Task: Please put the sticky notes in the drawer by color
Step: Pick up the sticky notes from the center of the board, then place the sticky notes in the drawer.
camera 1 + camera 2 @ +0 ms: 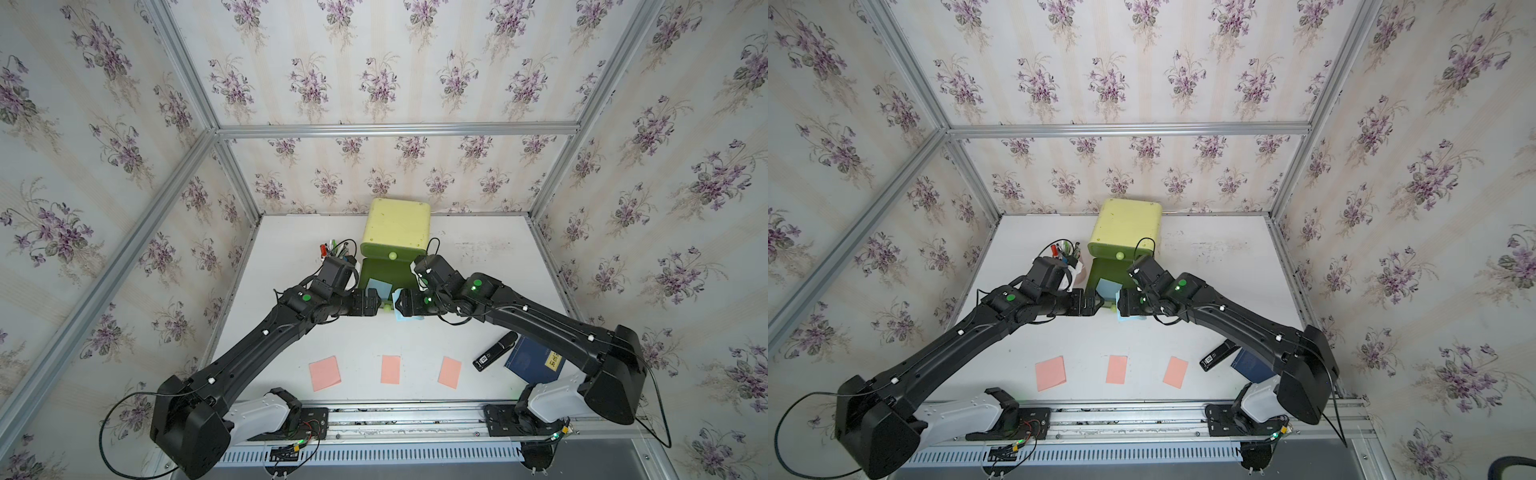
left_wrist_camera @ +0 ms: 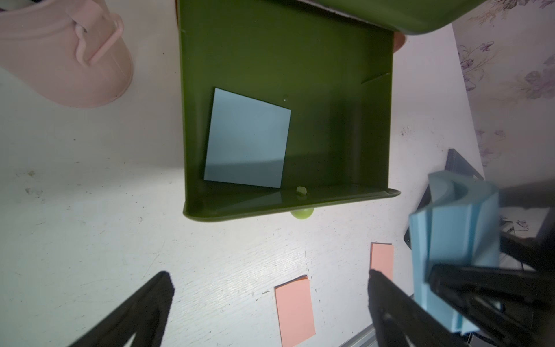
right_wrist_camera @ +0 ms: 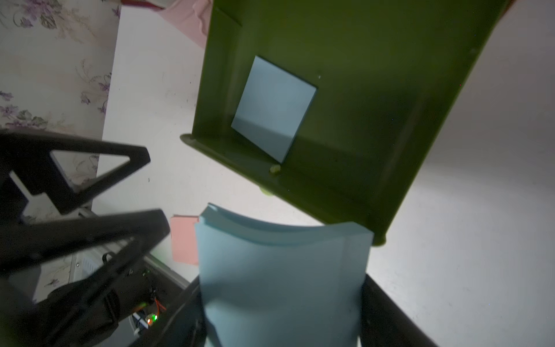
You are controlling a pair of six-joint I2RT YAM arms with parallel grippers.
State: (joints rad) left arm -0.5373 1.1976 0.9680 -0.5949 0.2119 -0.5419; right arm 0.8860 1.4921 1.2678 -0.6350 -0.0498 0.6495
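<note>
The drawer chest [image 1: 397, 222] stands at the back. One dark green drawer [image 2: 330, 90] is pulled out, and a light blue sticky note [image 2: 247, 139] lies flat inside it. My right gripper [image 3: 282, 300] holds a second light blue sticky note [image 3: 282, 264], bowed between the fingers just in front of the drawer's front wall. My left gripper [image 2: 268, 275] hovers open and holds nothing, beside the drawer's knob [image 2: 301, 214]. Three salmon pink sticky notes [image 1: 324, 372] [image 1: 390, 369] [image 1: 450, 372] lie in a row near the table's front edge.
A pink pen cup [image 1: 338, 249] stands left of the chest, close behind my left wrist. A black stapler-like device [image 1: 494, 351] and a dark blue book [image 1: 534, 361] lie at the front right, under my right arm.
</note>
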